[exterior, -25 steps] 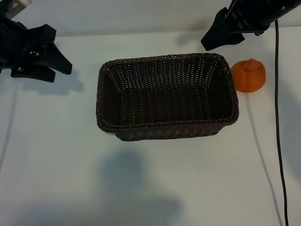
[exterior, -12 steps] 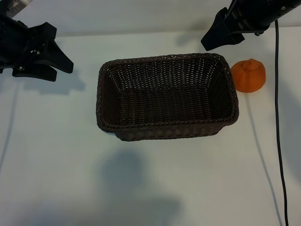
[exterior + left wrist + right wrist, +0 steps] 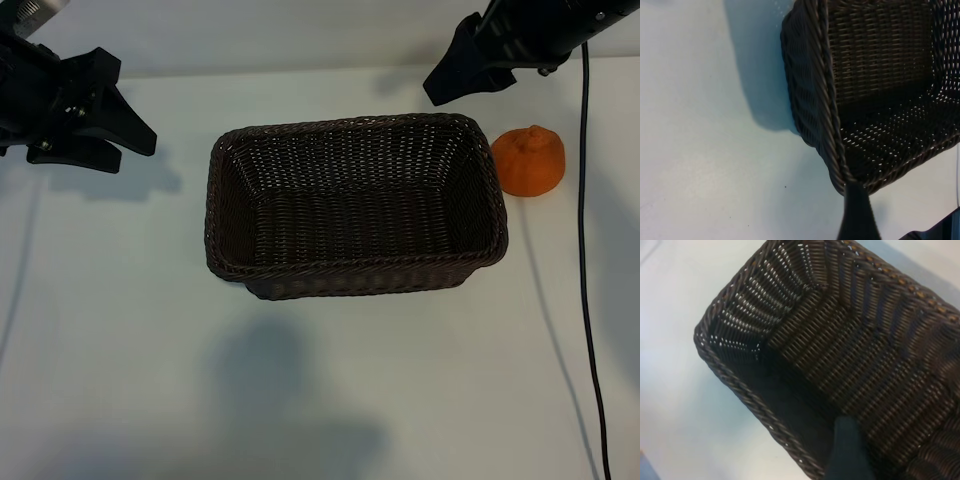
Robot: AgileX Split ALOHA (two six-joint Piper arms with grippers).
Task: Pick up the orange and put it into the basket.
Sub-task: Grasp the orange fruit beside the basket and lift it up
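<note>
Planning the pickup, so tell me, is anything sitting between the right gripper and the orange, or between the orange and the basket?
Nothing visible. The right gripper hangs open above the table behind the basket's far right corner, and only bare table separates it from the orange, which sits just outside the basket's right end.

One steep overhead view, two close wrist views.
The exterior camera looks down on the whole surface [image 3: 120, 330]; both wrist cameras angle down close at the basket [image 3: 355, 205], which all three views share.

Both arms are matte black with chunky angular housings, the left end effector [image 3: 125, 135] upper left, the right end effector [image 3: 455, 80] upper right. A thin black cable [image 3: 585, 250] runs down the right edge.
</note>
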